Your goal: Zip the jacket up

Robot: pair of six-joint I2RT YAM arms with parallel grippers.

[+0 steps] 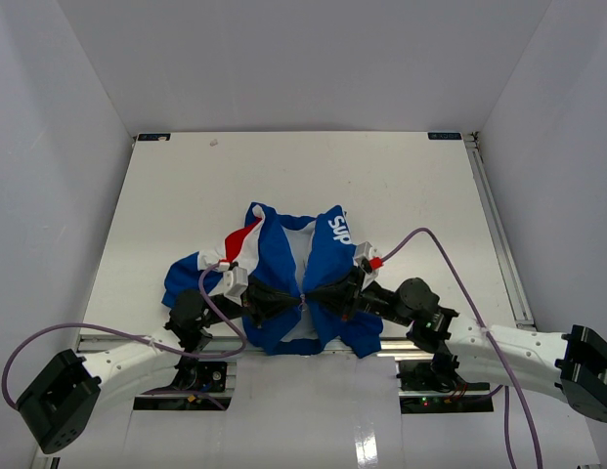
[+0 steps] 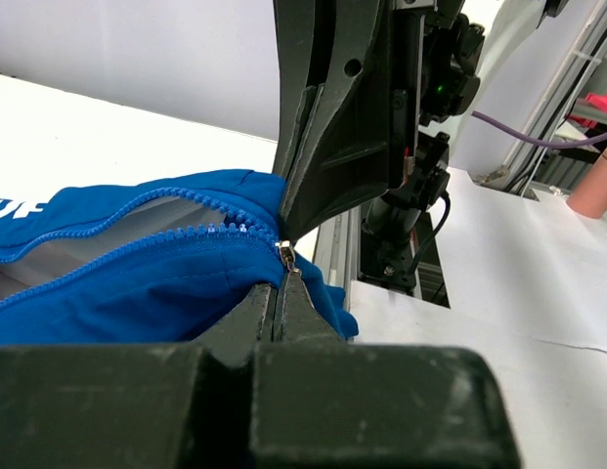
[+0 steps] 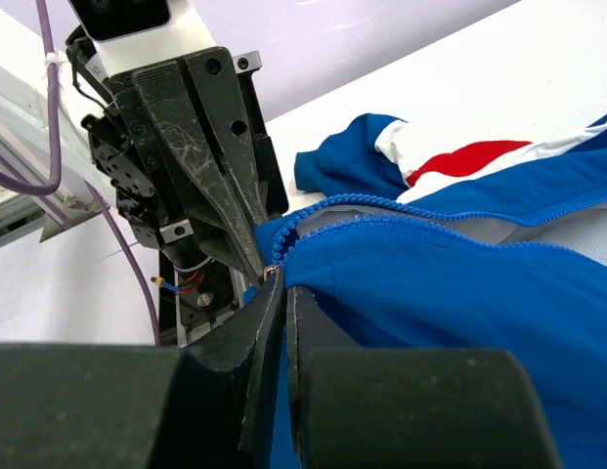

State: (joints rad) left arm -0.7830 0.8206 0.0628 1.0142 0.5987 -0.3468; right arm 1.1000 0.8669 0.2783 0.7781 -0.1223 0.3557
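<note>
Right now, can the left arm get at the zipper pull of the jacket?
Probably yes. The left gripper is shut right at the pull, seemingly on it. The right gripper, shut on the jacket beside it, does not cover the pull.

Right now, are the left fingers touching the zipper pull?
Touching. Left wrist view: the left fingers are shut on the zipper pull at the jacket hem.

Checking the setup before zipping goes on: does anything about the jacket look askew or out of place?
The jacket lies rumpled, not flat: its front gapes open onto white lining, one sleeve is bunched on the left arm's side, and its hem lies at the table's near edge. Nothing looks torn or spilled.
</note>
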